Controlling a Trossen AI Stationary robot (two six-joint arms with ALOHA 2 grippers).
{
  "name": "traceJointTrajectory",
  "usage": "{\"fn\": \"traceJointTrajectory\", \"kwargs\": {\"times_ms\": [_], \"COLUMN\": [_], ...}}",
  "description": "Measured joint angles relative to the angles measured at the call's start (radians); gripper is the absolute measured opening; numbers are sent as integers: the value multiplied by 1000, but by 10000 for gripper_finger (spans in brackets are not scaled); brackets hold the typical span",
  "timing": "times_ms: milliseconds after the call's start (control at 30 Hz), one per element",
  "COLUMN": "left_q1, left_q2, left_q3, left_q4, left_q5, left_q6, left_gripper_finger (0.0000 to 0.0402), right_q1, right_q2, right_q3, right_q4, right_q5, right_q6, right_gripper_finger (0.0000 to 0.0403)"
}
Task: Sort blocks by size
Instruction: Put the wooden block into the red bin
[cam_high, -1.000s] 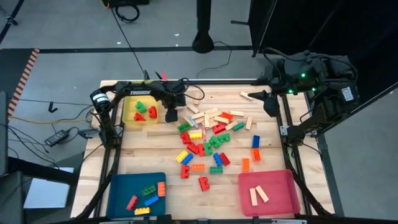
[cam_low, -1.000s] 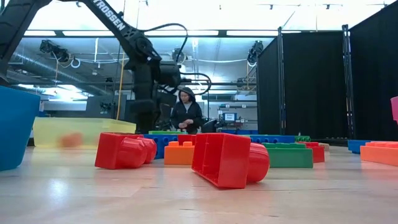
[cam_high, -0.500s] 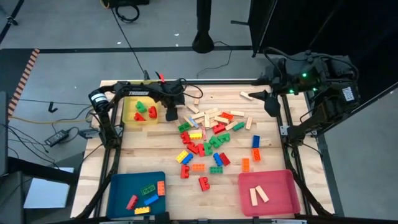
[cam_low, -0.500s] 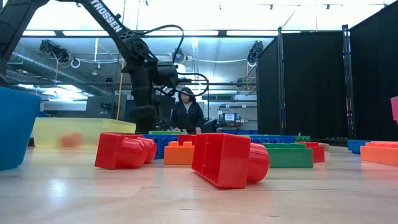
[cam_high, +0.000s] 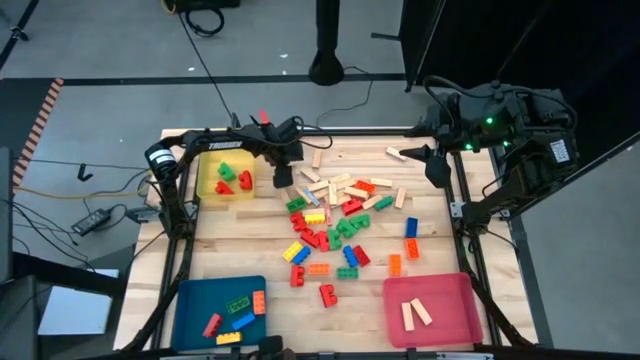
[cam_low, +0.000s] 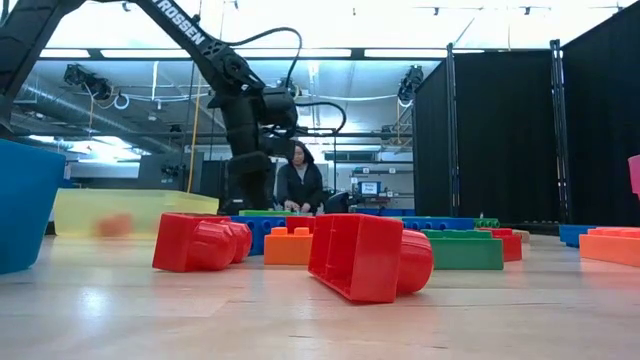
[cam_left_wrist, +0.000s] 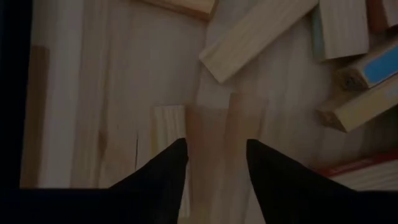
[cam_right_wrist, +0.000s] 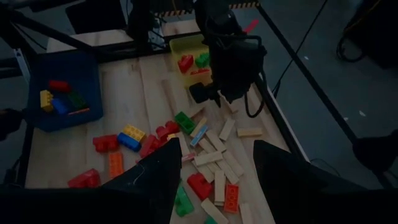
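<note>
Over the far left part of the counter (cam_high: 230, 235), just beside the yellow tray (cam_high: 212, 186), the left gripper (cam_high: 283, 177) is being held above the far edge of the pile of blocks (cam_high: 335, 215). Its jaws are being kept apart with nothing between them; in the left wrist view the two dark fingers (cam_left_wrist: 163, 177) are seen over bare wood, with pale wooden bars (cam_left_wrist: 255, 34) lying just ahead of them and untouched.

The blocks are being shown scattered across the middle of the counter: pale wooden bars at the far side of the heap, and red, green, blue, yellow and orange studded bricks spread toward the near side. Three further bricks, two red and one green, are lying in the yellow tray. Several bricks are lying in the blue tray (cam_high: 195, 300) at the near left corner, and two wooden bars are resting in the pink tray (cam_high: 450, 290) at the near right corner.

The right gripper (cam_high: 436, 168) is being held at the far right edge of the counter, well apart from the pile, with its jaws standing apart and empty in the right wrist view.

In the low view a person (cam_low: 299, 183) is seen in the room behind the counter
</note>
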Motion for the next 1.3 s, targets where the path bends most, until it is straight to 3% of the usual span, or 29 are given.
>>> {"fn": "traceJointTrajectory", "kwargs": {"times_ms": [233, 400, 567, 900, 1100, 1300], "left_q1": [4, 4, 5, -38, -40, 1], "left_q2": [40, 81, 84, 89, 89, 89], "left_q3": [0, 6, 5, 101, 203, 159], "left_q4": [-24, -16, 1, -202, -249, -187], "left_q5": [3, -36, -79, 91, 31, -13], "left_q6": [-3, -36, -103, -180, -183, -186], "left_gripper_finger": [246, 273, 274, 260, 259, 259], "right_q1": [0, 0, 0, 0, 0, 0], "right_q2": [0, 0, 0, 0, 0, 0], "right_q3": [0, 0, 0, 0, 0, 0], "right_q4": [-1, -2, -2, -6, -7, -9], "right_q5": [-1, -2, -4, -4, -4, -4], "right_q6": [-19, -27, -27, -78, -76, -65], "right_gripper_finger": [214, 214, 214, 214, 214, 214]}}
